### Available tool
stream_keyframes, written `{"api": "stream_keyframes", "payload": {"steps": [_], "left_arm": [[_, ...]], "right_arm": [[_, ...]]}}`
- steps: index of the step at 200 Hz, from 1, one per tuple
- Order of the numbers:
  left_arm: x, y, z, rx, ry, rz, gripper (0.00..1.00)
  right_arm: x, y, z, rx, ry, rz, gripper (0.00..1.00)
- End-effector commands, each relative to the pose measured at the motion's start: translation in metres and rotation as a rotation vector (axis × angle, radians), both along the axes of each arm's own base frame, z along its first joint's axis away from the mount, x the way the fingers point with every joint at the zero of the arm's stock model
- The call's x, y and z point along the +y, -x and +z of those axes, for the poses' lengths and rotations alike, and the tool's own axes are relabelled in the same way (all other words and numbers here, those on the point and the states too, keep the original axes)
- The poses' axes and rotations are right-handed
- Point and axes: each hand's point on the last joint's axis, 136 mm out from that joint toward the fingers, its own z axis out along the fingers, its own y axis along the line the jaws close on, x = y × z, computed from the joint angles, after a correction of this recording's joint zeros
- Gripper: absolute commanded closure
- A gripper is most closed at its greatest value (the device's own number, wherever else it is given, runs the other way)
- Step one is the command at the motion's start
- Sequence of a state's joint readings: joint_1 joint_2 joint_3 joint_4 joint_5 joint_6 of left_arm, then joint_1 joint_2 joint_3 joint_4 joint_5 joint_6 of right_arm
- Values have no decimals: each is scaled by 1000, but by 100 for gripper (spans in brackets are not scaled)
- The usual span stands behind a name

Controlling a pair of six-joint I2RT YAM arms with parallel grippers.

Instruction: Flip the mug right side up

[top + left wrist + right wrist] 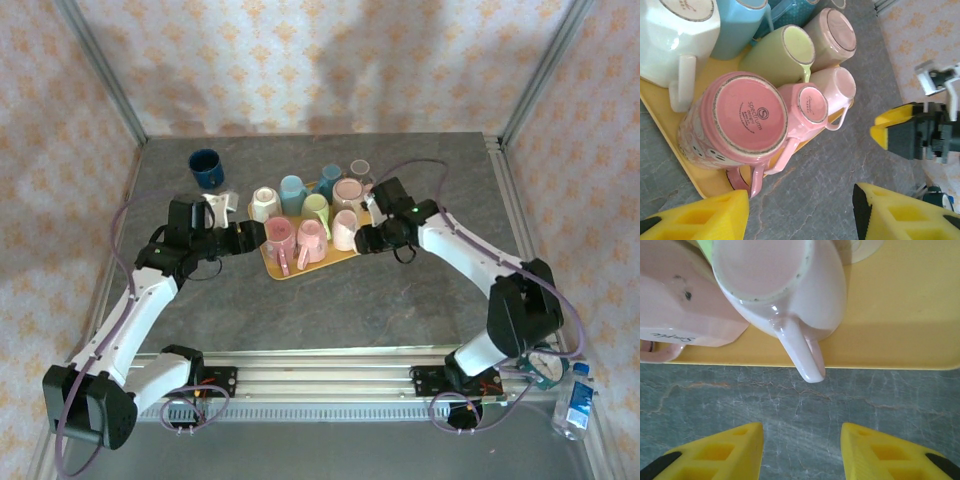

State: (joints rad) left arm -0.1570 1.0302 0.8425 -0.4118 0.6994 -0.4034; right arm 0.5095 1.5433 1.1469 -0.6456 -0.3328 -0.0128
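Upside-down pale pink glazed ceramic mug (785, 285) sitting at near edge of yellow plastic tray (900, 315) | right gripper (801, 435) gaping empty, facing its handle (801, 352) | left gripper (800, 202) also gaping empty | rigid, slick, breakable: handle looking safest grip

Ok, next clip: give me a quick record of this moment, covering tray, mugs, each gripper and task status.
tray: yellow tray, crowded with mugs, bases up
left gripper: left gripper open, empty, facing big pink mug at the tray's corner
right gripper: right gripper open, empty, lined up with the handle of pale pink mug; handle overhangs the tray edge
off tray: dark blue mug on the table, opening looks upward
task status: no mug gripped yet
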Motion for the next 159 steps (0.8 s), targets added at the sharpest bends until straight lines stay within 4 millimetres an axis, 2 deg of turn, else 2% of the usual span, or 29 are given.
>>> {"api": "stream_keyframes", "payload": {"steps": [1, 58, 121, 159], "left_arm": [[-6, -2, 12, -49, 29, -20, 43], [-6, -3, 6, -30, 23, -18, 43], [-6, -10, 2, -16, 18, -7, 44], [-5, -10, -1, -15, 16, 5, 44]], "right_arm": [[7, -15, -1, -57, 29, 29, 56], [14, -32, -19, -89, 67, 43, 59], [26, -42, -27, -100, 60, 64, 61], [29, -47, -34, -106, 60, 69, 65]]}}
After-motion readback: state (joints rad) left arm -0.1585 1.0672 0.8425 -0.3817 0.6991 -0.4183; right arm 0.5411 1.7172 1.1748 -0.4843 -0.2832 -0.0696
